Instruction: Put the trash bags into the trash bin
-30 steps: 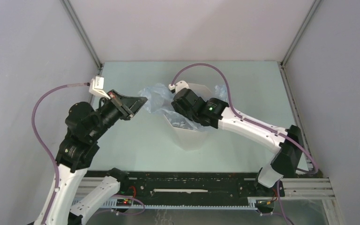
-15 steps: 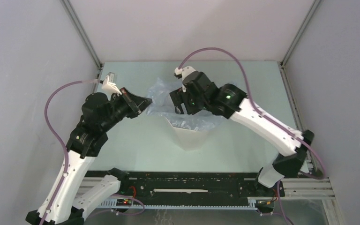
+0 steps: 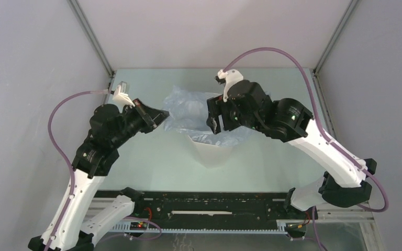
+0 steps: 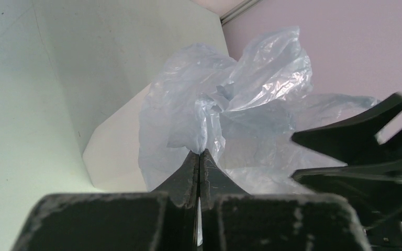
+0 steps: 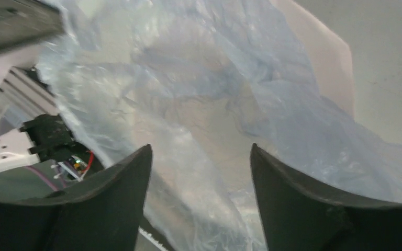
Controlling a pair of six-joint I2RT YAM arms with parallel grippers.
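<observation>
A fold of the trash bag (image 4: 251, 68) is being pinched between the pressed-together fingers of the left gripper (image 4: 200, 153), at the bag's 9 o'clock edge in the top view. The right gripper (image 5: 199, 151) is being held over the film at 3 o'clock, jaws spread. The bag is being draped across the mouth of the trash bin (image 3: 213, 152), bunched toward 11 o'clock.

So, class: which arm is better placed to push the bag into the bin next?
Right, probably. The right hand hangs open above the trash bag at the trash bin's mouth; the left hand is shut on the bag's edge.
</observation>
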